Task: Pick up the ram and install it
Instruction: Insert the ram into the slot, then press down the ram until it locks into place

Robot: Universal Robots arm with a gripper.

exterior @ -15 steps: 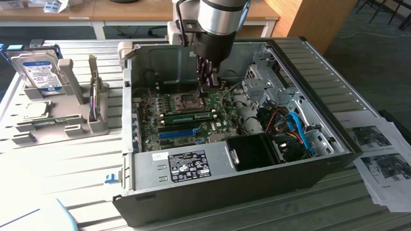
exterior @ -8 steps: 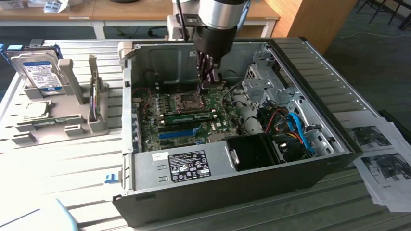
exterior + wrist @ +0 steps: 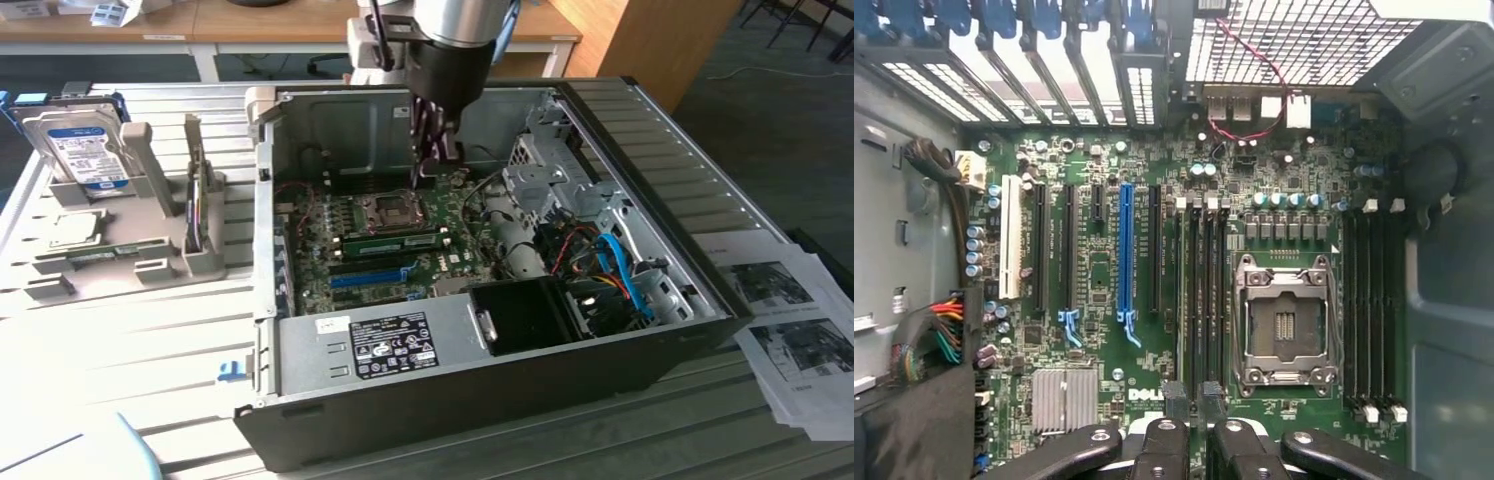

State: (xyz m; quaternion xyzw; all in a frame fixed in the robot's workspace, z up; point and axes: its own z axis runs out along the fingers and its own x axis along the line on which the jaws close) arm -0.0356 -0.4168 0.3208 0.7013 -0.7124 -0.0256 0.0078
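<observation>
We see the pincer point(image 3: 434, 168) hanging straight down inside the open computer case point(image 3: 641, 130), which lies on its side on the slatted surface point(image 3: 134, 330) so that the motherboard point(image 3: 1099, 280) faces up towards it. Its jaws stand a little apart and we find nothing between them; it grips no part. The ram point(image 3: 400, 243) stands on edge in a slot below the pincer, clear of its tips and beside the CPU socket point(image 3: 394, 208). We judge it seated, contacts down, since it sits level along the slot rather than tilted.

In the wrist view the gap between the fingers point(image 3: 1159, 450) lines up with the run of the memory slots point(image 3: 1199, 300) directly beneath, an alignment that suits a thin stick held across its thickness. The long blue slot point(image 3: 1124, 250) lies to one side of the pincer and the socket to the other. The hard drive point(image 3: 83, 150) stands upright in a grey holder point(image 3: 144, 170) outside the case, well away from the pincer.
</observation>
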